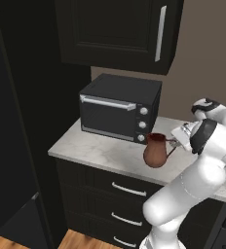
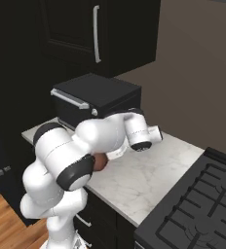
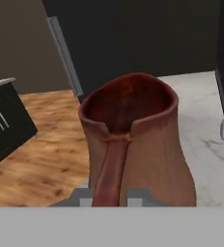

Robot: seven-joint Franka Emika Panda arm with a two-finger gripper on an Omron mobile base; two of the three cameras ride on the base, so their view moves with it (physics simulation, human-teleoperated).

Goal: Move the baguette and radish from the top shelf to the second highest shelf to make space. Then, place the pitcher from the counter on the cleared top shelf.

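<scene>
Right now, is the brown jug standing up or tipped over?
Standing up. The pitcher sits on the counter on its belly, rim on top.

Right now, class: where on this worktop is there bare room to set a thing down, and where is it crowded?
Free: the counter strip in front of the toaster oven, out to its left front corner, and the stretch between the arm and the stove. Crowded: around the pitcher, where the gripper is shut on its handle.
</scene>
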